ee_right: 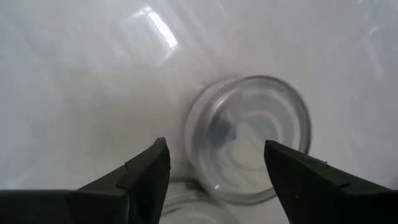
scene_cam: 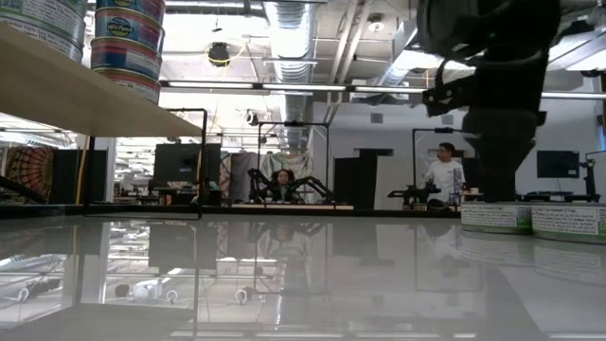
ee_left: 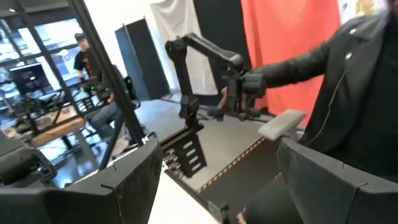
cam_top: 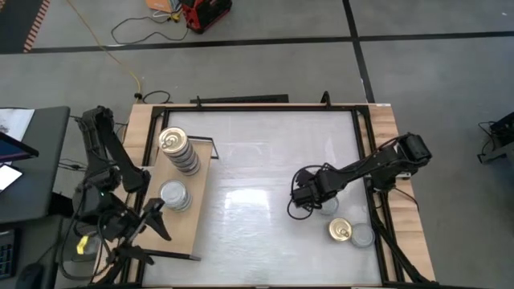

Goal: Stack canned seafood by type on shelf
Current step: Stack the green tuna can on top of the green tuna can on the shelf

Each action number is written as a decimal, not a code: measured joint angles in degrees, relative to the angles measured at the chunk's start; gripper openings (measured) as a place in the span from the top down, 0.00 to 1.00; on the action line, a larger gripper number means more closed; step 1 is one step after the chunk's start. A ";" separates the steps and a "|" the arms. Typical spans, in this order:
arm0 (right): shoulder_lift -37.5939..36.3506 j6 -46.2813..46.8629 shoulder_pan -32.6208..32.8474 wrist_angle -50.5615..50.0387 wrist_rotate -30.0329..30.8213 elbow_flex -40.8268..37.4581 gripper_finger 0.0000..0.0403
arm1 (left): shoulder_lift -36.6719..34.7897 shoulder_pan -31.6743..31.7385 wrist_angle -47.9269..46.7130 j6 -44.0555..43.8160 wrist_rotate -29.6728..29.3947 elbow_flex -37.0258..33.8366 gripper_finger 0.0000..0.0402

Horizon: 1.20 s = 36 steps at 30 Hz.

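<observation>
Wooden shelf (cam_top: 191,210): two tin stacks (cam_top: 178,149).

Robotics lab, exposed ceiling ducts (scene_cam: 284,38), other robot arms (scene_cam: 284,185) on benches, monitors (scene_cam: 557,164), seated person (scene_cam: 281,185)

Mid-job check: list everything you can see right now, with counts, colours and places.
Shelf: one, light wood with black frame, table's left side.
Gold-top stack: one tall stack of tins, far end of the shelf.
Silver-top stack: one short stack, middle of the shelf.
Loose gold-top tin: one, on the table's near right.
Loose silver-top tins: one beside the gold one; two by the right pincer.
Table: one, white.
People: two, in the room behind.
Left pincer: open, off the shelf's near left edge.
Right pincer: open, above a silver-top tin.
</observation>
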 joint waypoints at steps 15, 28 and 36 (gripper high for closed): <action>5.76 -1.12 1.59 1.66 0.44 0.32 0.37 | 3.88 0.00 3.75 -0.92 -8.50 0.00 0.24; 14.05 1.52 6.06 -6.96 5.14 6.45 0.79 | 3.88 0.00 3.66 -0.75 -9.62 0.00 0.24; 13.92 -0.16 5.90 -3.10 5.11 8.10 0.86 | 3.88 0.00 3.24 -1.59 -9.62 0.00 0.24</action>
